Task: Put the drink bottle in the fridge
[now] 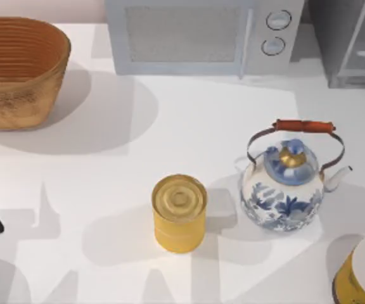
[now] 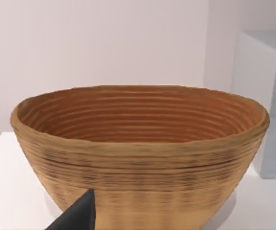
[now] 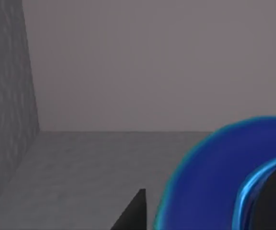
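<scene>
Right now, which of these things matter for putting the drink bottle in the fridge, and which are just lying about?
For the job:
- fridge, top right of the table
- blue rounded thing close to the right wrist camera, inside a grey box; possibly the bottle

Lying about:
- basket
- microwave
- yellow can
- teapot
- yellow roll
</scene>
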Robot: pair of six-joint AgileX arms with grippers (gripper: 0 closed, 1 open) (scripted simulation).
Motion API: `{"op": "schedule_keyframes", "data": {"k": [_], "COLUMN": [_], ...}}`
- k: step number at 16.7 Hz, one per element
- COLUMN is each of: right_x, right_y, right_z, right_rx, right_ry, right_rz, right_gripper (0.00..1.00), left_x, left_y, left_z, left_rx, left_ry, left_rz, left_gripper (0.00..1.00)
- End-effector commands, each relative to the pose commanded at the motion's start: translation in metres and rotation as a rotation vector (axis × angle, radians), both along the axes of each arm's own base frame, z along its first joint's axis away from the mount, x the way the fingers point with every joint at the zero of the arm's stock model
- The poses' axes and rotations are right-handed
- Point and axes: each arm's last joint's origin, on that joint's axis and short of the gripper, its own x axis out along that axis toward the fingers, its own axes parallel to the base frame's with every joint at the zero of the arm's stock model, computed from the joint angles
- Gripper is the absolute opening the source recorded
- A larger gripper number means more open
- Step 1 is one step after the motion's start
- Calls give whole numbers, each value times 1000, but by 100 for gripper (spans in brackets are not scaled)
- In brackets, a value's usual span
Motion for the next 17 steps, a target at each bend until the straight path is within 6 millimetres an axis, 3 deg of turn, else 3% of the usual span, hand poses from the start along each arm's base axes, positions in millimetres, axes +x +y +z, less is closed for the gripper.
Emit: {"op": "schedule_keyframes", "data": {"k": [3, 10, 13, 17], "right_x": [8, 11, 33, 79], "right_y": [-6, -4, -6, -8], "right_z": [-14, -17, -20, -14], "right_rx": [-1, 4, 6, 0], "right_ry": [-7, 5, 11, -12], "right_rz": [0, 5, 5, 5], "right_gripper": [1, 1, 1, 1], "left_x": [0, 0, 0, 0], "left_y": [0, 0, 0, 0], "left_z": [0, 0, 0, 0], "left_rx": [0, 0, 0, 0], "left_ry": [0, 0, 0, 0], "left_rz": [0, 0, 0, 0], "left_gripper": [100, 100, 100, 100]}}
